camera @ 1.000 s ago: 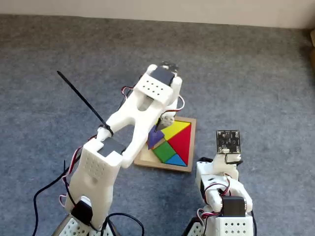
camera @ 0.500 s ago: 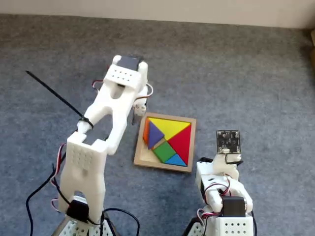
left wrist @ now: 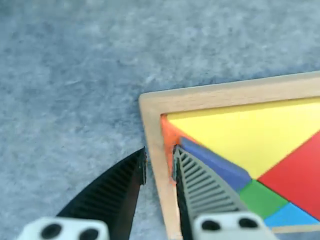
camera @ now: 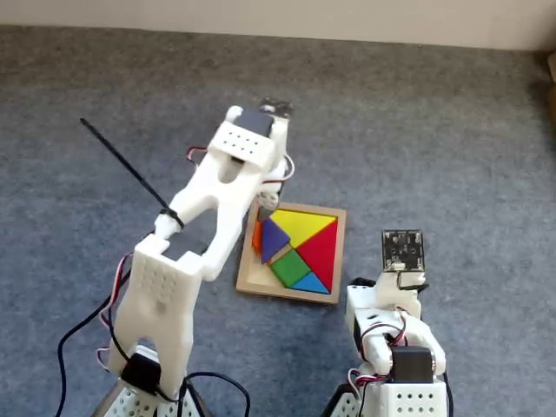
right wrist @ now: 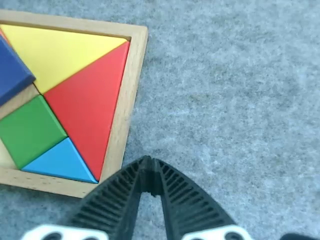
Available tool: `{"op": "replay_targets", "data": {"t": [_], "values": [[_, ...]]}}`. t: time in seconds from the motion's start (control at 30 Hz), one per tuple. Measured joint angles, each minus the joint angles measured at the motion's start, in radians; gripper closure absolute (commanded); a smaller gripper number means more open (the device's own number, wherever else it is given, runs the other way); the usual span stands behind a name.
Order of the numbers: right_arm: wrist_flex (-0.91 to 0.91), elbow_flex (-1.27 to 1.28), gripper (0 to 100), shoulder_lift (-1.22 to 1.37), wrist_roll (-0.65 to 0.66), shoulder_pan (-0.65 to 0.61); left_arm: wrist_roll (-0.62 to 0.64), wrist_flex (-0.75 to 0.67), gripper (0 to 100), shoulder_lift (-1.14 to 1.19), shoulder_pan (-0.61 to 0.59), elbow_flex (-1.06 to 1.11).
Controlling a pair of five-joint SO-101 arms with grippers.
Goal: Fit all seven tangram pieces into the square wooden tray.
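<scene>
The left gripper [left wrist: 159, 155] straddles the tray [left wrist: 225, 95] at its far left corner. Its jaws are parted a little, the black one outside on the table [left wrist: 75, 75] and the pale one inside against the orange piece [left wrist: 170, 135] and dark blue piece [left wrist: 215, 162]. If it closes there it would likely pinch the wall and lift or drag the whole tray. That could jolt the dark blue piece, which looks to ride up over its neighbours instead of lying flat.

The tray sits mid-table, towards the arms. The right gripper [right wrist: 150, 170] is clenched on nothing beside the tray's near right corner.

The tray is pale smooth wood with a thin raised rim. The pieces are flat, hard-edged and painted matt: a yellow triangle [left wrist: 250, 135], a red triangle [right wrist: 90, 110] and a green square [right wrist: 30, 130]. The table covering is grey and napped.
</scene>
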Motion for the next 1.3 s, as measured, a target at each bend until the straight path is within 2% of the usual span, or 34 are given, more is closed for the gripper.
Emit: {"op": "replay_targets", "data": {"t": [0.37,0.87,1.07,1.3], "values": [[0.0,0.0,99.3,0.0,0.0,0.0,-0.009,-0.023,92,0.061,0.054,-0.048],[0.0,0.0,99.3,0.0,0.0,0.0,-0.055,-0.025,93,0.057,0.199,-0.048],[0.0,0.0,99.3,0.0,0.0,0.0,-0.055,0.006,93,0.057,0.25,-0.048],[0.0,0.0,99.3,0.0,0.0,0.0,-0.055,0.049,97,0.057,0.264,-0.048]]}}
